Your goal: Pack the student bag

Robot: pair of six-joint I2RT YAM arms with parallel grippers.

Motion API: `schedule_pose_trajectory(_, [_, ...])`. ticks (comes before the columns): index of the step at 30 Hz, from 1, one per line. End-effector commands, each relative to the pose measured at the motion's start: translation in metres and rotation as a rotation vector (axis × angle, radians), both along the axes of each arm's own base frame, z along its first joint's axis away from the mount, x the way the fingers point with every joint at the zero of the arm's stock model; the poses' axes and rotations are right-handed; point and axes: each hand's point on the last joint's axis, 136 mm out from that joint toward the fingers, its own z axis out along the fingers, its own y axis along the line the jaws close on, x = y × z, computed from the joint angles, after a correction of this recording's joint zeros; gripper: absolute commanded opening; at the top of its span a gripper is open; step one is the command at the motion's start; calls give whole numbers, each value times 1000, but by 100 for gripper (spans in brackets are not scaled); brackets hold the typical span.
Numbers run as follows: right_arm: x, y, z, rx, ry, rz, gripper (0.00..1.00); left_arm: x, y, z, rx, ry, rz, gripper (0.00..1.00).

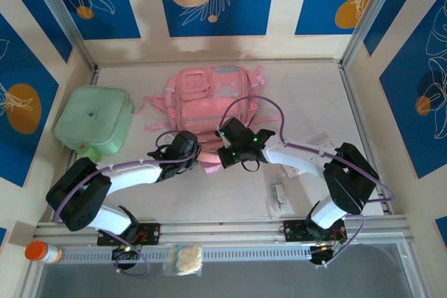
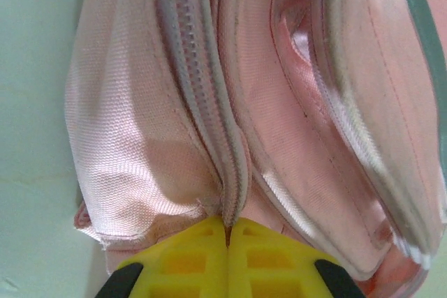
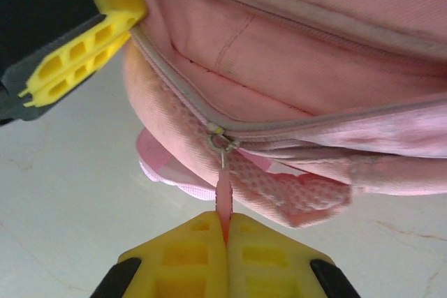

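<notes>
A mint-green square soft case (image 1: 94, 120) lies at the left of the pale surface (image 1: 230, 204), a small white object (image 1: 278, 194) lies near the front right, and along the near rail sit an orange-capped bottle (image 1: 43, 251) and a clear packet (image 1: 183, 259) of pale contents

The pale, faintly marbled table (image 1: 307, 102) carries several things. A pink backpack (image 1: 209, 99) lies flat at the far middle, pockets facing up, its straps spilling onto the surface on its left. A mint-green soft case (image 1: 94, 120) lies near the far left corner, apart from the backpack with bare table between them. A small white object (image 1: 278, 194), too small to identify, lies towards the near right. Along the near edge, beyond a metal rail (image 1: 230, 229), an orange-capped bottle (image 1: 42, 251) lies on its side at the left, and a clear packet (image 1: 183, 259) sits further right.
</notes>
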Motion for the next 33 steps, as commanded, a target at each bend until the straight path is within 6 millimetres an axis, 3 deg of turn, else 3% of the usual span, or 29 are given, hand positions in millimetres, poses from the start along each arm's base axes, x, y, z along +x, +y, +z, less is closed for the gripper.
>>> schedule_pose_trajectory(1, [-5, -19, -2, -93, 8, 9, 0, -5, 48, -20, 147, 59, 25, 0])
schedule_pose_trajectory(7, [-4, -41, -10, -157, 24, 4, 0, 9, 91, -5, 172, 37, 3, 0])
schedule_pose_trajectory(10, [-5, -28, -5, -122, 30, 61, 0, 18, 103, 6, 188, 20, -34, 0])
schedule_pose_trajectory(15, [4, 0, -5, -35, 48, 92, 0, 27, 103, 18, 193, -1, -66, 0])
schedule_pose_trajectory(25, [18, 26, -11, 62, 83, 145, 1, 30, 98, 21, 189, -12, -97, 0])
schedule_pose_trajectory(33, [24, 38, -13, 108, 71, 179, 15, 31, 93, 20, 173, -11, -104, 0])
